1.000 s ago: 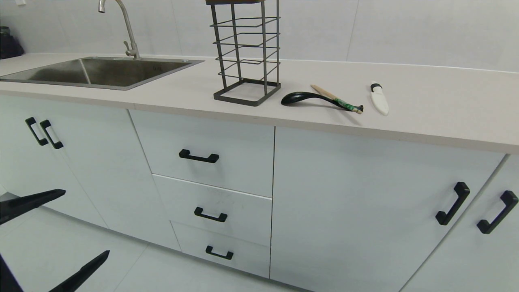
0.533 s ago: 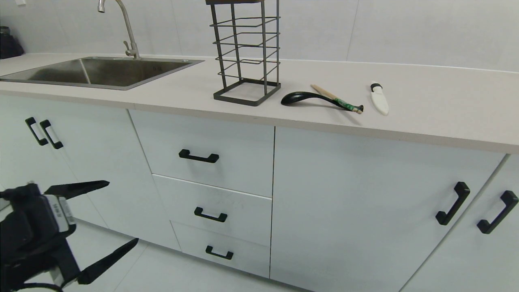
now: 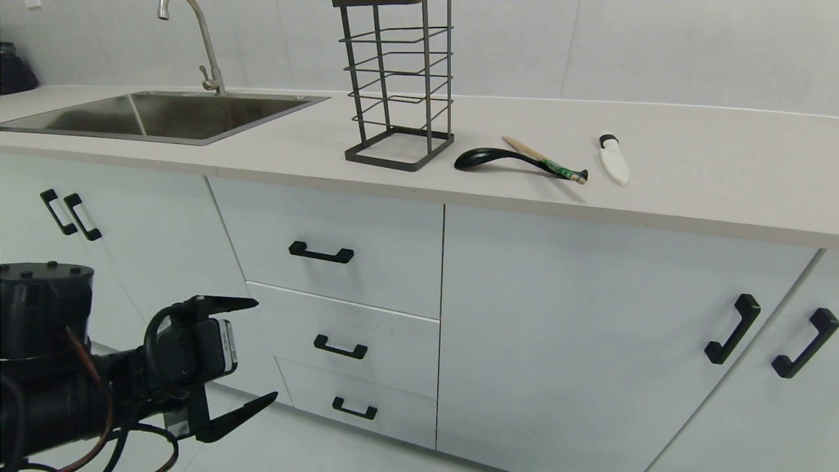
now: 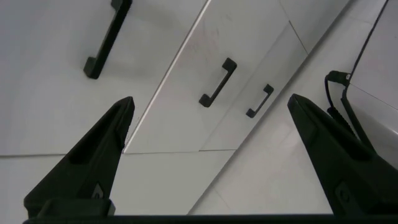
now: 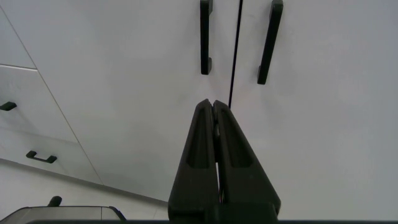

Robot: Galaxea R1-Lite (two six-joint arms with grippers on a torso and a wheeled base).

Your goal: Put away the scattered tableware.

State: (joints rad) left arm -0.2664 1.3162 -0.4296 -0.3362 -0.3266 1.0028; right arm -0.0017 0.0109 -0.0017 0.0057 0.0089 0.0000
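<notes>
Likely needed wide-open left claw (image 3: 265, 349) moved low from lower left toward drawer handles, lower centre, with right claw (image 5: 214, 109) closed.

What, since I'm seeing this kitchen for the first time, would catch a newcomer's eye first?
The tall black wire rack standing on the pale countertop draws the eye first, with a black ladle, wooden chopsticks and a white utensil lying loose to its right. Low on the left, the left gripper hangs open in front of the white drawers.
</notes>
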